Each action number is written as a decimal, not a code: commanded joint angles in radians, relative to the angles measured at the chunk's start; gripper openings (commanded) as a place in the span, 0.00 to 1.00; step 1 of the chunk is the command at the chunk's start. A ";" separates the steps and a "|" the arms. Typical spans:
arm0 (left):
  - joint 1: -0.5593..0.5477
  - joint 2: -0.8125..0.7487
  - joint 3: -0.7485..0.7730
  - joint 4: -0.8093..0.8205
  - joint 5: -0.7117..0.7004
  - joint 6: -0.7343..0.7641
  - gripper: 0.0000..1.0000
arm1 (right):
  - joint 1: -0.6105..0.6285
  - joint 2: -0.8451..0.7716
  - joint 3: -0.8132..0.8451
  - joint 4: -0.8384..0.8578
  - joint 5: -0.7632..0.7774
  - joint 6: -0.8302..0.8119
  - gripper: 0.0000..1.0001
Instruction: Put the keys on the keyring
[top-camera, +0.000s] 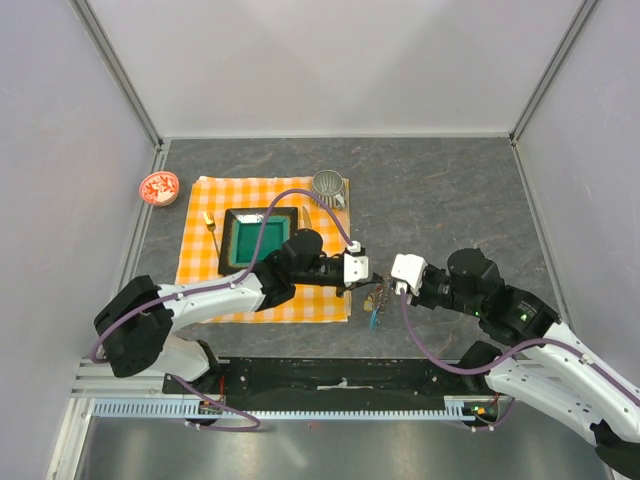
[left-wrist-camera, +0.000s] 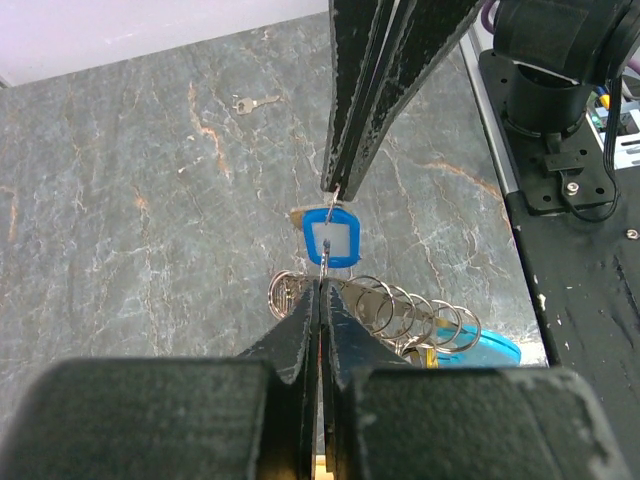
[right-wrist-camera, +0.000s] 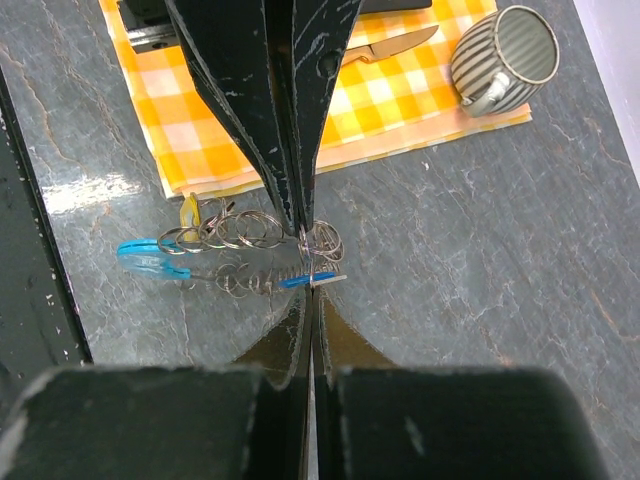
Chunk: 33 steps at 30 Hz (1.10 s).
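**Blue key and keyring, held between my two grippers, centre of the top view.**

Left gripper: fingers pressed together and pinched on a coil of the keyring, lower centre of the left wrist view. Right gripper: fingers likewise together, nipping the blue key at its tag. The angle is poor, so the grip may be on the thin wire at the tag rather than the plastic. The two sets of tips meet almost nose to nose, just right of the checked cloth. The keyring's string of rings runs to the lower right of the left wrist view and ends at the cyan tag, with a yellow key beside that end. One bare key lies well apart on the table, upper left of that view. The cup stands on the cloth's upper right corner.
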<state>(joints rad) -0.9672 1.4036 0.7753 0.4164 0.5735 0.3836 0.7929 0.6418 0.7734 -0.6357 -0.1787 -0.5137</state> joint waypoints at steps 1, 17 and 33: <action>-0.002 0.011 0.044 0.047 -0.011 0.006 0.02 | 0.006 -0.016 -0.016 0.041 0.024 -0.002 0.00; -0.002 -0.002 0.042 0.055 0.003 -0.002 0.02 | 0.016 0.004 -0.026 0.034 0.042 0.003 0.00; -0.002 0.003 0.047 0.058 0.023 -0.012 0.02 | 0.026 0.007 -0.029 0.039 0.068 0.003 0.00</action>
<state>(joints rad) -0.9672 1.4143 0.7773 0.4160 0.5709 0.3832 0.8112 0.6502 0.7464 -0.6323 -0.1291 -0.5133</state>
